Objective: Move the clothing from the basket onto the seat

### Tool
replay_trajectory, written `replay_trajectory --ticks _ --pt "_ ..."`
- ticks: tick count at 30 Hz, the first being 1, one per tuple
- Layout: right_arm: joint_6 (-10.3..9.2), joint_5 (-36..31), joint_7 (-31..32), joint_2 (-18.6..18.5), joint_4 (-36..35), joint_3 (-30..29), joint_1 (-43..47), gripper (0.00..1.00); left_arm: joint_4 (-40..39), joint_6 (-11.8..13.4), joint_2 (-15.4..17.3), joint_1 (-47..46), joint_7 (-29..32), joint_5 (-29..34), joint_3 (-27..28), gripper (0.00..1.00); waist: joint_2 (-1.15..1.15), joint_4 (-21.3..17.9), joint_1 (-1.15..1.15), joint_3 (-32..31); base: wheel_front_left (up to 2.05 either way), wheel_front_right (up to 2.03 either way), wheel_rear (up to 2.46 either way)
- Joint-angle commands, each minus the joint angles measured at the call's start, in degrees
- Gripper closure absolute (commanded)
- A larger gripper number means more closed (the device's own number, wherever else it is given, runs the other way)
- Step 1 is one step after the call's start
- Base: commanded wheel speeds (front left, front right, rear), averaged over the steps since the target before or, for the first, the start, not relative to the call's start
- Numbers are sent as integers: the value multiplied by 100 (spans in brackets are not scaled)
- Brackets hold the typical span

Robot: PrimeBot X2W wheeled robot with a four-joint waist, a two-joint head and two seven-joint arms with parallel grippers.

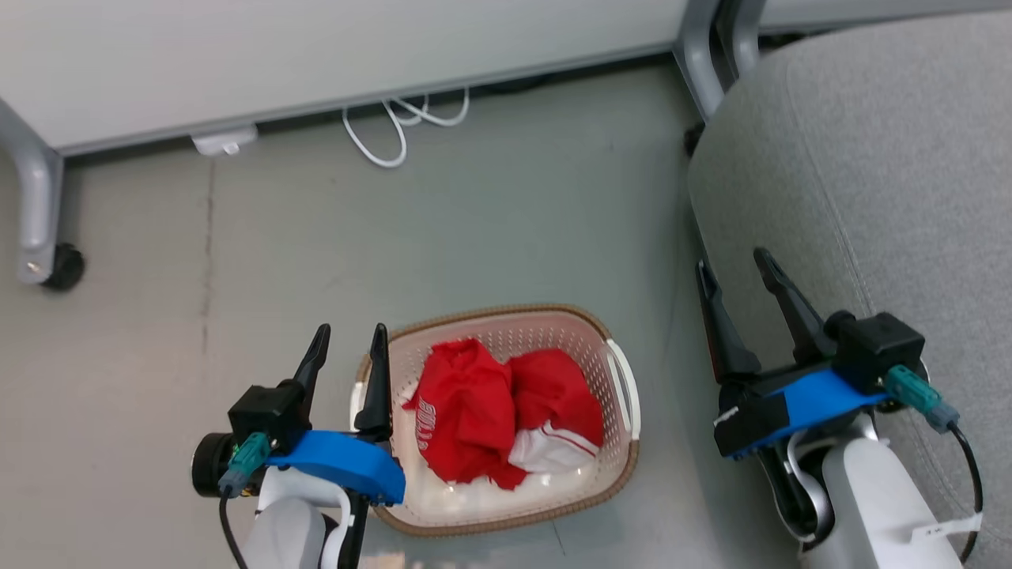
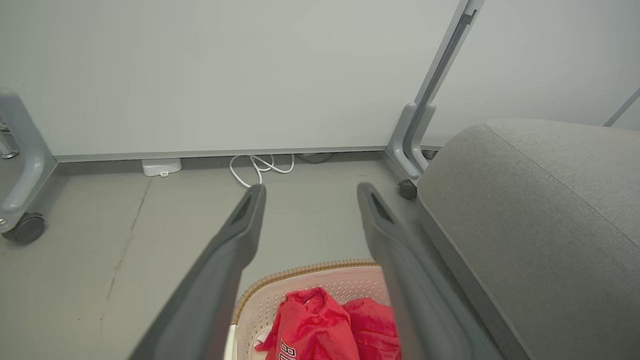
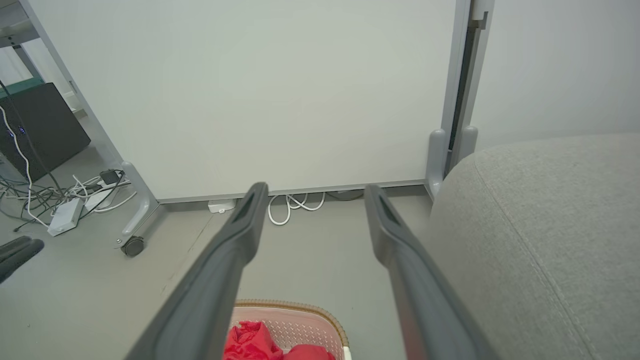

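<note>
Showing one left gripper [image 1: 352,330], two dark fingers apart and empty, at the left rim of one oval cream-white perforated plastic basket [image 1: 624,466] on the floor [image 1: 514,205], holding two crumpled red garments [image 1: 474,411]; one right gripper [image 1: 730,261], fingers apart, empty; one grey fabric seat [image 1: 870,158].

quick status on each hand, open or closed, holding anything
Left hand: open, holding nothing, by the basket.
Right hand: open, holding nothing, by the edge of the seat.
</note>
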Motion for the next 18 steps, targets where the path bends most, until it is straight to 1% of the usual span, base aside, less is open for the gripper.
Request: replay_trajectory --ticks 1,4,5,8,9,10,14,15,18 --pt "3 -32 -1 -24 -36 32 -126 0 51 -26 14 -143 -24 -36 -28 0 0 -215 -1 382 0 0 0" --pt "3 -14 -28 -24 -99 142 -326 0 394 -61 15 -372 -25 -52 -106 0 0 -360 -1 715 0 0 0" --pt "3 24 -64 -23 -108 208 -457 0 674 -102 16 -535 -24 -78 -182 0 0 -458 -1 910 0 0 0" --pt "3 90 -108 -23 -140 320 -617 0 1103 -137 16 -805 -24 -114 -247 0 0 -632 -1 1240 0 0 0" --pt "3 90 -108 -23 -140 320 -617 0 1103 -137 16 -805 -24 -114 -247 0 0 -632 -1 1240 0 0 0" --pt "3 129 -160 -22 -133 369 -684 0 1400 -161 17 -1010 -24 -159 -270 0 0 -727 -1 1425 0 0 0" --pt "3 232 -246 -20 -120 448 -856 0 2037 -200 20 -1420 42 -232 -327 0 0 -914 -1 1796 0 0 0" --pt "3 232 -246 -20 -120 448 -856 0 2037 -200 20 -1420 42 -232 -327 0 0 -914 -1 1796 0 0 0" --pt "3 325 -323 -20 -85 503 -943 0 2483 -240 18 -1692 160 -312 -359 0 0 -1036 -1 2029 0 0 0"
